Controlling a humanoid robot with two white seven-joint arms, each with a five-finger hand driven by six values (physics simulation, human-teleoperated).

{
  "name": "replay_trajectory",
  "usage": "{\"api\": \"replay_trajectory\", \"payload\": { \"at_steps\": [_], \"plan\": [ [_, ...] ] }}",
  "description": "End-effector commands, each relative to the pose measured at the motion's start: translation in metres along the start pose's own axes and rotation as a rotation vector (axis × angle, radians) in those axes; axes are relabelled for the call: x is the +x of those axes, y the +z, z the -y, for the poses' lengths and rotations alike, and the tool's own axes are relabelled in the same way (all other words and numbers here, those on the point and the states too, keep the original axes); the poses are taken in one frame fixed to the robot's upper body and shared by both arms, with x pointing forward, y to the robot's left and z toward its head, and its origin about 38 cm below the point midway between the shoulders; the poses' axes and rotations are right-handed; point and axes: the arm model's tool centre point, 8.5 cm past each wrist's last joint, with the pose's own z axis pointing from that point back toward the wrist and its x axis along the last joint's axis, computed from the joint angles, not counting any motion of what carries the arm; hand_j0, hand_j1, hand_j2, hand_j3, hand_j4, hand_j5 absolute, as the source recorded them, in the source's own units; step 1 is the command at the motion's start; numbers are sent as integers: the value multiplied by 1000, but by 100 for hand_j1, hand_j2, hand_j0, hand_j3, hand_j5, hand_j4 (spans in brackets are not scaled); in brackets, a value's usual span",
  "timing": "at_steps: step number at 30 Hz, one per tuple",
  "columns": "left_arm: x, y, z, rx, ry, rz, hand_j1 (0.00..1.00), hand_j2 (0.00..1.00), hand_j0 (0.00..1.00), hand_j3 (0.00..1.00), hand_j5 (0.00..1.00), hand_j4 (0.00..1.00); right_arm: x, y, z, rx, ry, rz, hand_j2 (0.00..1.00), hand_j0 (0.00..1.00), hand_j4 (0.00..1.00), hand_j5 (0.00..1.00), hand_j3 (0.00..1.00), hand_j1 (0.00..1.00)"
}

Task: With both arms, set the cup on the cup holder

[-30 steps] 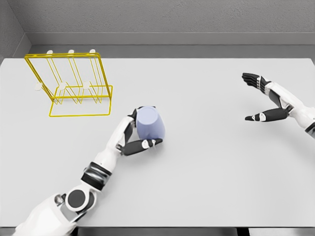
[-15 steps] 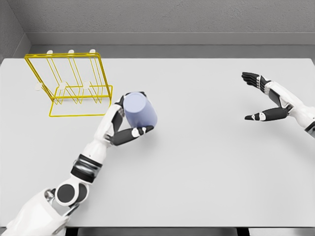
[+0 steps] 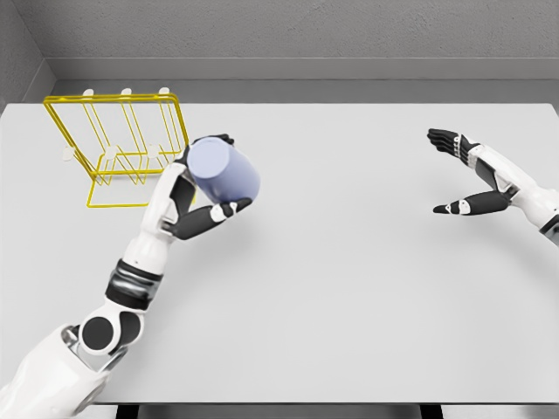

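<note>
The left hand (image 3: 203, 194) is grasping the cup (image 3: 224, 171), with the dark fingers (image 3: 215, 140) wrapping over the upper side of the cup and the thumb (image 3: 229, 209) pressing against its lower side. The cup is a pale blue-violet cylinder, and it is lying tilted in the grasp, with one flat circular end facing up and to the left. The cup is sitting in the picture just to the right of the cup holder (image 3: 120, 148), overlapping the holder's right edge; whether the cup is touching the wire frame cannot be determined from this view. The cup holder is a yellow wire rack with white-tipped pegs, and it is standing on the table (image 3: 349, 279) in the far left corner. The left arm is entering from the lower left of the picture and is reaching diagonally up toward the holder. The right hand (image 3: 465, 175) is showing at the right edge of the picture, over the far right part of the table and well apart from the cup and the holder. The fingers of the right hand are extending straight and spread, with the thumb set apart below them, and the hand is holding nothing. The table is a plain white surface, and a grey wall (image 3: 297, 35) is standing behind it
</note>
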Motion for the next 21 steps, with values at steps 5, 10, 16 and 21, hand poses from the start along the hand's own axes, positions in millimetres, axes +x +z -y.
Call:
{"api": "replay_trajectory", "payload": {
  "at_steps": [5, 10, 16, 21],
  "plan": [
    [8, -3, -8, 16, -5, 42, 66, 66, 66, 66, 66, 66, 2, -1, 1, -2, -3, 4, 100, 100, 100, 100, 100, 100],
    [10, -2, -11, 18, -8, 52, 66, 66, 66, 66, 66, 66, 1, -2, 0, 3, -4, 3, 100, 100, 100, 100, 100, 100],
    [13, -2, -24, 35, -35, 56, 66, 66, 66, 66, 66, 66, 1, -3, 0, 4, -4, 4, 100, 100, 100, 100, 100, 100],
    [15, 1, -36, 57, -56, 53, 66, 66, 66, 66, 66, 66, 1, -2, 0, 4, -6, 3, 100, 100, 100, 100, 100, 100]
  ]
}}
